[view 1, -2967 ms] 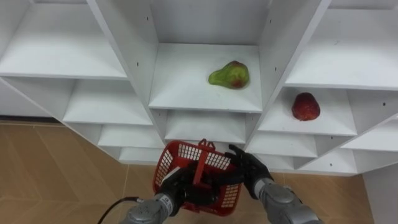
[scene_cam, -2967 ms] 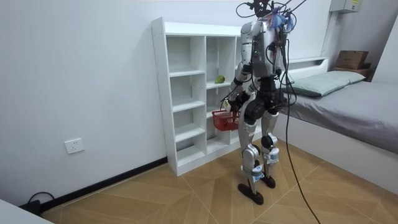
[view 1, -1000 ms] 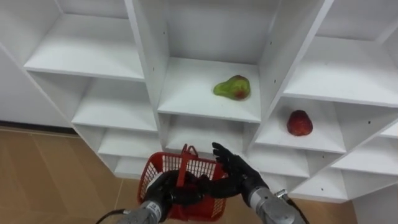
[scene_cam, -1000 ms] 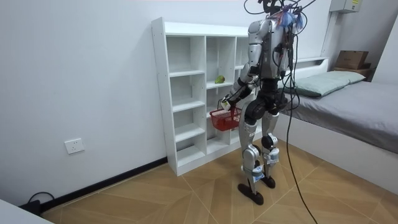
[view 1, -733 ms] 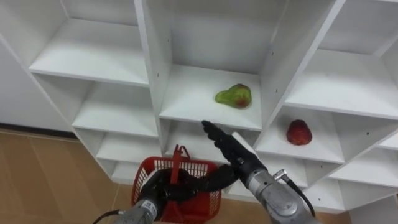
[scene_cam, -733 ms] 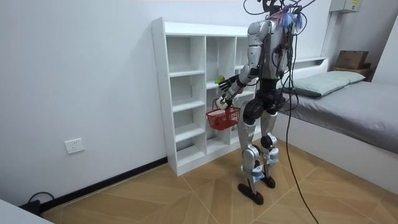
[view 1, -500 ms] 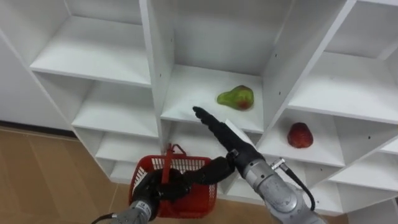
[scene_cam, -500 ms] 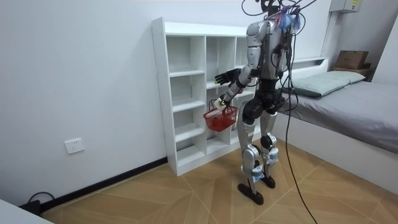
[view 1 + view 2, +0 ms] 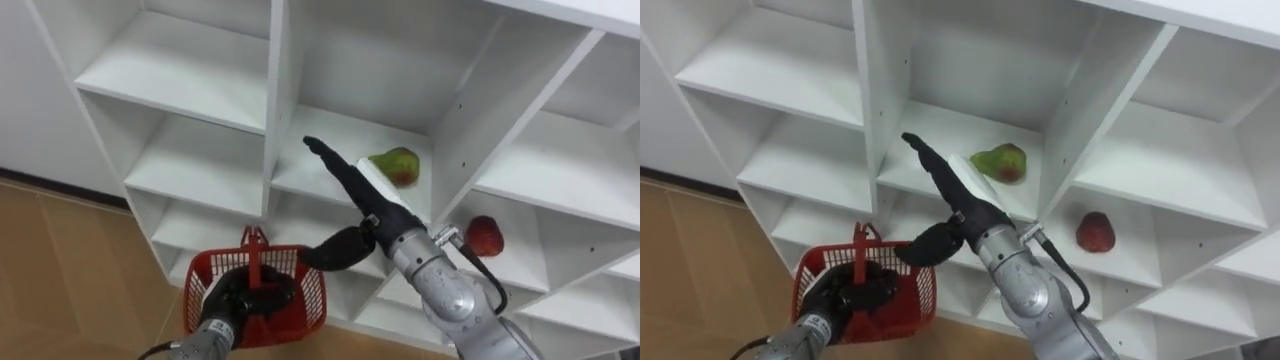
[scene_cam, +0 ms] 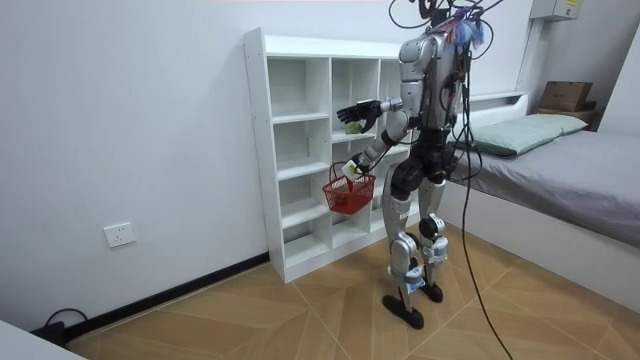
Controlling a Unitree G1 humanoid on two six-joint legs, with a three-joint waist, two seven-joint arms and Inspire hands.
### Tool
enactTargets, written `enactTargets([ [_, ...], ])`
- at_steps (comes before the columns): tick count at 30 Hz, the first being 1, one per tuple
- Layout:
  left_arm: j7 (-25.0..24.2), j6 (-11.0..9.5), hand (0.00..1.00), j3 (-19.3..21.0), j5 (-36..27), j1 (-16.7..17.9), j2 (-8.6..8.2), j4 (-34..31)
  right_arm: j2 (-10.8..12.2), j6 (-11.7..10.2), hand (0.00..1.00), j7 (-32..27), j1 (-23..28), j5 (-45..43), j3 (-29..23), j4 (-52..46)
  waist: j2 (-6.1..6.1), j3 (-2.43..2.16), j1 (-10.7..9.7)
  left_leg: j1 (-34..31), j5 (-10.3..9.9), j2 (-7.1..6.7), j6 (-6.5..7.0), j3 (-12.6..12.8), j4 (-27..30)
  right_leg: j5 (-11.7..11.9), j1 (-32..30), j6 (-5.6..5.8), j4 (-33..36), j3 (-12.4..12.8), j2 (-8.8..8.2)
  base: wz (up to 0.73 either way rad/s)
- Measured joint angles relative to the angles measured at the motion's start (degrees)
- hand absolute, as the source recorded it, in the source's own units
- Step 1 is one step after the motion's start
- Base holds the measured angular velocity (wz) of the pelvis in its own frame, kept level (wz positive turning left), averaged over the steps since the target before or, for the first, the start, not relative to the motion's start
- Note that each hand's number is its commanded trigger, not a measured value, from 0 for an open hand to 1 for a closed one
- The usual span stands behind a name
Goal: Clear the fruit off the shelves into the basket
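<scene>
— In the white shelf unit [image 9: 200, 70], middle cubby?
— A green-red pear [image 9: 398, 166], at two o'clock beside the right hand [image 9: 357, 187], its fingers straight and released.
— And the left hand [image 9: 235, 302]?
— Seven o'clock, clenched round the handle of the red plastic basket [image 9: 308, 290].

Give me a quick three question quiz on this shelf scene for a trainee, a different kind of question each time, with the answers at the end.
1. True or false: the right hand is curled round the green fruit.
2. What does the left hand hold? A the red basket by its handle; B a cloth; C nothing.
3. Fill in: in the shelf unit, the red fruit lies in the column to the green fruit's ____.
Key: 1 false, its fingers are straight and hold nothing; 2 A; 3 right.
</scene>
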Motion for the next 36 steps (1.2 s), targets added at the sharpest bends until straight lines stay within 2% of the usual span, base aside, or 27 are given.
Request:
enactTargets([
  [4, -1.1, 0.0, 1.0, 1.4, 2.2, 0.2, 0.03, 0.0, 0.1, 0.2, 0.0, -1.5, -1.5, -0.4, -2.3, 0.0, -1.45, 0.16, 0.2, 0.0, 0.0, -0.01, 0.0, 0.0, 0.1, 0.0, 0.3, 0.0, -0.1, -1.3, -0.17, 0.06],
  [9, -1.5, 0.2, 1.0, 1.7, 4.3, 0.5, 0.56, -0.4, 0.0, 1.3, 0.0, -3.4, -4.4, -0.3, -4.4, 0.0, -3.0, 0.23, 0.5, -0.1, 0.0, -0.02, 0.0, -0.7, 0.1, 0.0, 0.7, 0.01, -0.2, -1.4, -0.15, 0.09],
  [14, -3.8, 0.8, 1.0, 3.3, 5.0, 0.5, 0.66, -0.6, -1.3, 1.3, 0.0, -4.1, -5.3, 2.1, -5.8, 0.5, -3.24, 0.23, 1.9, -0.1, 0.0, -0.05, 0.0, -1.5, 0.1, 0.0, 0.7, 0.01, -0.2, -1.4, -0.13, 0.05],
  [17, -4.9, 1.3, 1.0, 4.6, 5.9, 0.7, 0.73, -0.7, -2.3, 1.3, 0.0, -4.7, -5.4, 2.0, -6.9, 1.9, -3.55, 0.22, 2.0, -0.5, 0.0, -0.16, 0.0, -2.0, 0.3, 0.0, 0.9, 0.01, -0.2, -2.2, -0.24, 0.14],
  [19, -5.7, 1.5, 1.0, 4.9, 6.4, 1.0, 0.88, -0.9, -2.4, 2.1, 0.0, -4.7, -5.4, 3.3, -8.4, 2.8, -4.17, 0.27, 2.0, -0.8, 0.0, -0.17, 0.01, -2.8, 0.4, 0.0, 0.9, 0.06, -0.2, -2.2, -0.29, 0.21],
  [21, -6.2, 1.8, 1.0, 4.9, 7.6, 1.7, 1.59, -1.5, -2.9, 3.2, 0.0, -5.7, -5.5, 5.5, -9.8, 3.4, -5.44, 0.23, 2.0, -1.1, 0.0, -0.18, -0.01, -3.3, 0.7, -0.1, 1.0, 0.12, -0.2, -2.8, -0.23, 0.16],
  [23, -6.4, 2.2, 1.0, 4.8, 8.8, 2.4, 1.75, -1.7, -2.9, 3.4, 0.0, -6.8, -6.6, 6.9, -10.5, 5.5, -5.88, 0.24, 1.7, -1.1, 0.0, -0.19, -0.02, -3.4, 0.9, -0.1, 1.3, 0.12, -0.2, -2.8, -0.22, 0.12],
  [32, -8.4, 5.2, 1.0, 5.6, 15.7, 3.0, 2.12, -4.5, -3.3, 3.9, 0.0, -9.0, -9.8, 8.7, -11.1, 12.4, -5.71, 0.4, 1.5, -2.2, -0.1, -0.27, -0.07, -3.9, 2.0, 0.0, 1.7, 0.21, -1.0, -3.0, -0.24, 0.09],
  [36, -9.9, 6.6, 1.0, 5.6, 16.0, 3.5, 2.09, -4.5, -3.3, 6.3, 0.0, -9.0, -14.1, 8.5, -11.6, 20.4, -5.63, 0.46, 1.6, -2.5, -0.1, -0.43, -0.07, -3.9, 2.2, -0.1, 1.6, 0.23, -1.0, -3.1, -0.29, 0.01],
])
